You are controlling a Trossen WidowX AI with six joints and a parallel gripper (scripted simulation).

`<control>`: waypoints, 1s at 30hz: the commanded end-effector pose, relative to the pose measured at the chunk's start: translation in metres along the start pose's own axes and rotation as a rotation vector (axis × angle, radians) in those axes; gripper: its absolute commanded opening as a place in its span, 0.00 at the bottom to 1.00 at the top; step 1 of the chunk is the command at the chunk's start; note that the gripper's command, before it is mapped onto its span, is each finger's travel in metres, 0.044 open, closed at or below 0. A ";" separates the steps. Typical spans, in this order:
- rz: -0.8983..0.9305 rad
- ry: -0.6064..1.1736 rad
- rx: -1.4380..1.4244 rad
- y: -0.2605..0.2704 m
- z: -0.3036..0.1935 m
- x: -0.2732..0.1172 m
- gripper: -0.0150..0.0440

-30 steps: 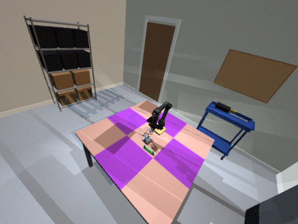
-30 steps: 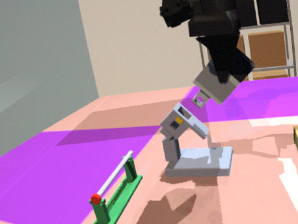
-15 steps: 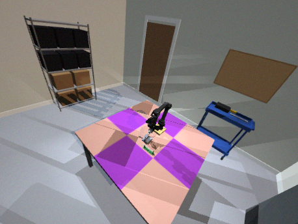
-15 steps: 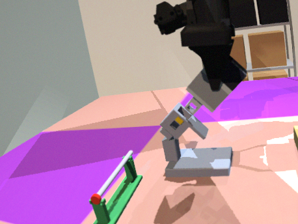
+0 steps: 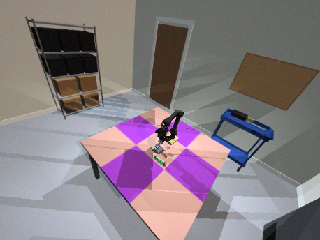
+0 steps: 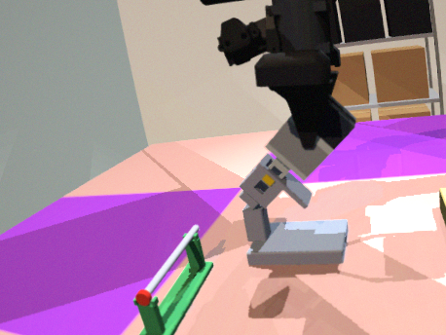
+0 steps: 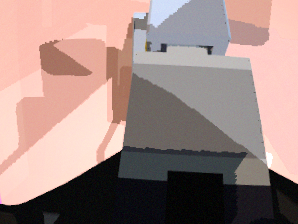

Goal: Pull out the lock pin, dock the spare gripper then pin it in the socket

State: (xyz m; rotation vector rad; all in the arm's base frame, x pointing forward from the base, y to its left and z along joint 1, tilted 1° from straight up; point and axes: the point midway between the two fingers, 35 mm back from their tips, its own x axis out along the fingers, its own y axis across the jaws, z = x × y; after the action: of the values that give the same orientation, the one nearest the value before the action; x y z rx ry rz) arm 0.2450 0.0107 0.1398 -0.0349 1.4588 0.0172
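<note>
My gripper [image 6: 314, 130] [image 5: 159, 140] [image 7: 182, 160] is shut on the spare gripper [image 6: 301, 152] [image 7: 193, 112], a grey block, and holds it tilted. The block's lower end, with its spigot [image 6: 278, 168], sits at the mouth of the mount's tilted grey socket [image 6: 262, 186] [image 7: 189, 22]. The mount [image 5: 158, 150] stands on a flat grey base [image 6: 304, 241]. The lock pin [image 6: 170, 260], a white rod with a red head [image 6: 142, 297], lies across a green rack [image 6: 181, 296] [image 5: 160, 161] in front of the mount. I cannot tell how deep the spigot sits in the socket.
The arm's yellow base plate [image 5: 172, 139] [image 6: 443, 204] lies behind the mount on the chequered table [image 5: 182, 202]. A blue cart [image 5: 244, 134], a shelf rack [image 5: 68, 66] and a door [image 5: 168, 64] stand far off around the room.
</note>
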 end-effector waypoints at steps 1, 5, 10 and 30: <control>0.002 -0.010 -0.003 0.000 0.004 0.002 0.25; 0.002 -0.010 -0.002 0.000 0.008 0.007 0.25; 0.002 -0.011 -0.002 0.000 0.012 0.011 0.25; 0.000 0.000 0.000 0.000 0.013 0.014 0.39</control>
State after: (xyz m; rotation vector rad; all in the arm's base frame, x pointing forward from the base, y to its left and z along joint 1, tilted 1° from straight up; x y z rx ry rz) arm 0.2592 0.0110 0.1269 -0.0353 1.4592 0.0173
